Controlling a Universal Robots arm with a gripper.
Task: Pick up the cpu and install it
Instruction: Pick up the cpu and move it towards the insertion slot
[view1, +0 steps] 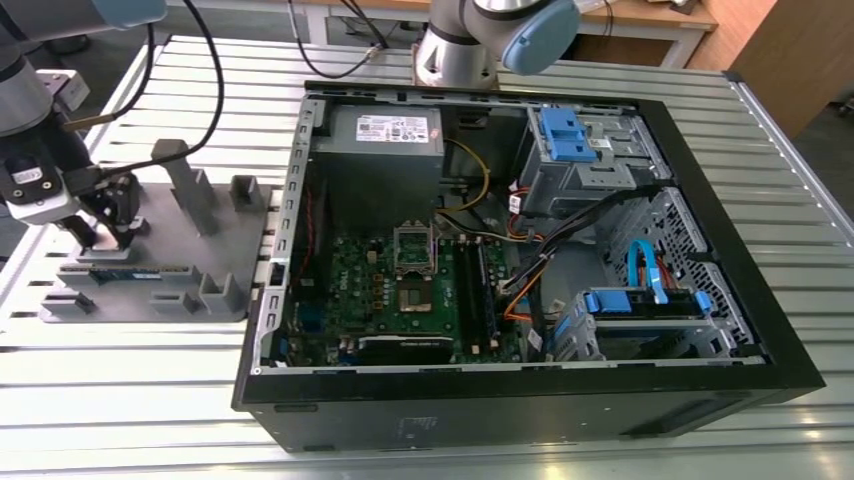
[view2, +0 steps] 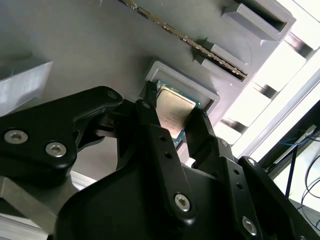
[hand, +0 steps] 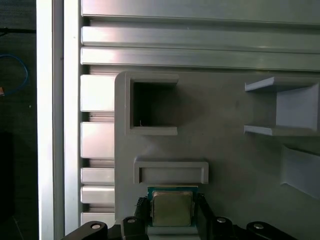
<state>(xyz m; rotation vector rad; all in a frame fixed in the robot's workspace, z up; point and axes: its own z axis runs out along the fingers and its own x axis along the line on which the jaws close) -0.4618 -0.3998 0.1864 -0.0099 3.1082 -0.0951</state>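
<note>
The cpu (view2: 175, 107), a small square chip with a silver top and green rim, lies in a shallow pocket of the grey fixture plate (view1: 200, 250). In the first wrist view, the cpu (hand: 172, 207) sits between two black fingers (hand: 142, 210). My gripper (view1: 100, 232) stands low over the plate at the exterior view's left. In both wrist views its fingertips press against two opposite edges of the chip, so the gripper (view2: 172, 112) is shut on it. The open computer case (view1: 747, 250) with its green motherboard (view1: 387, 290) lies to the exterior view's right.
A long memory stick (view1: 134, 270) rests in a slot on the fixture plate, with raised grey blocks (view1: 180, 175) around it. Inside the case are a grey power supply (view1: 387, 135), blue drive brackets (view1: 574, 135) and loose cables (view1: 534, 270). A second arm's base (view1: 461, 45) stands behind the case.
</note>
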